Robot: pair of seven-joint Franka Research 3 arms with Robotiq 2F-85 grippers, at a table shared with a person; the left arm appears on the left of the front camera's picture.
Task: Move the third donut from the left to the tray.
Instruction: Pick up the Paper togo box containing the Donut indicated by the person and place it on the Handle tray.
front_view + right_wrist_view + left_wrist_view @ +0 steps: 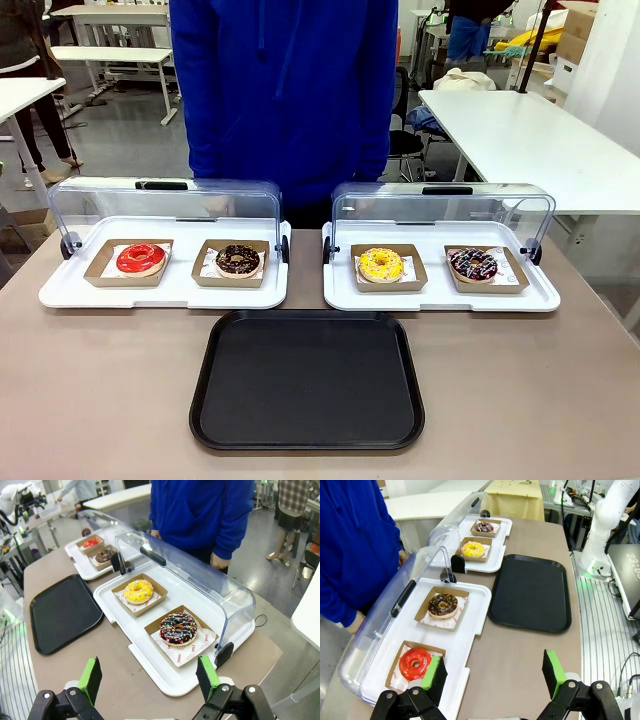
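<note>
While my left end effector (492, 672) and right end effector (149, 677) hang spread, the third donut (380, 264) sits in its holder (362, 285) beyond the tray (308, 380), toward the table's (100, 390) far edge.

white tables (520, 135) on grey floor (118, 128)

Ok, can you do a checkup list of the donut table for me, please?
Surface: brown table, holding three trays.
Job's things: yellow donut in its cardboard holder on the right white display tray; black tray empty, nearer the robot.
Clutter: red donut, chocolate donut, sprinkled chocolate donut, each in a holder; clear lids open.
Grippers: left gripper open, right gripper open, both holding nothing.
Cables: black cable on the floor, off the table.
Surroundings: person in blue top at far side; white tables behind.
</note>
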